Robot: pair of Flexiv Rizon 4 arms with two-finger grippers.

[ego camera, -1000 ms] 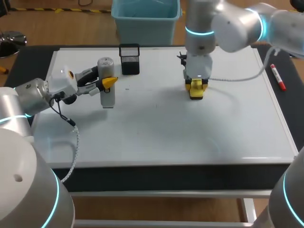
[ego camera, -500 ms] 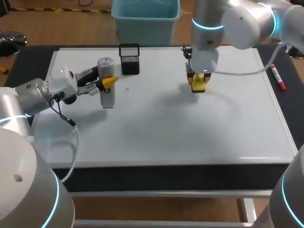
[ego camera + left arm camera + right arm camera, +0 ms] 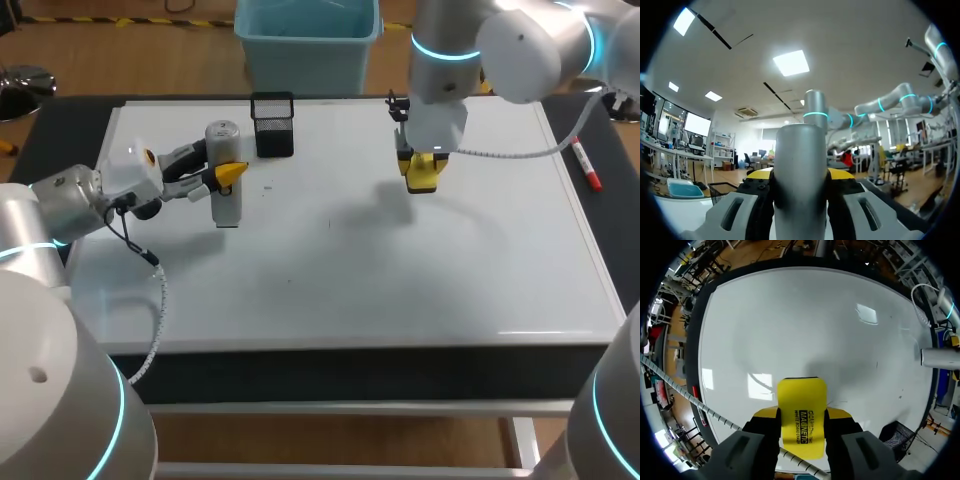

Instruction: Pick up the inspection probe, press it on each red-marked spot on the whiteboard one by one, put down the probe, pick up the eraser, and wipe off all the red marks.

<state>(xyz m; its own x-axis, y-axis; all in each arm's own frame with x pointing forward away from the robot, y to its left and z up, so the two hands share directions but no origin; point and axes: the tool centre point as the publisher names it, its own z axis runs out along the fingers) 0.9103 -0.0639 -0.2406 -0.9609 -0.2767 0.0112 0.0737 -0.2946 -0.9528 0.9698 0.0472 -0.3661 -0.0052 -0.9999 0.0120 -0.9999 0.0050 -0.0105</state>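
Two hands are at work over the whiteboard (image 3: 400,290), which lies flat and covers most of the desk (image 3: 60,115). Our left hand (image 3: 228,173) comes in from the left side and is closed on the inspection probe (image 3: 224,190), a grey cylinder that is held upright near the board's left part, just in front of a black mesh pen holder (image 3: 273,126). Its lower end hangs above the board's surface. In the left wrist view the probe (image 3: 800,150) fills the gap of that hand (image 3: 800,176), with a yellow tip against each side.

Our right hand (image 3: 423,168) points straight down over the far middle of the board and grips the yellow eraser (image 3: 423,180). The eraser hovers above the surface, with its shadow lying apart from it on the white. From the right wrist the eraser (image 3: 801,395) sits clamped between both fingers (image 3: 840,416).

One red marker (image 3: 585,162) lies by the board's right edge, well apart from both hands.
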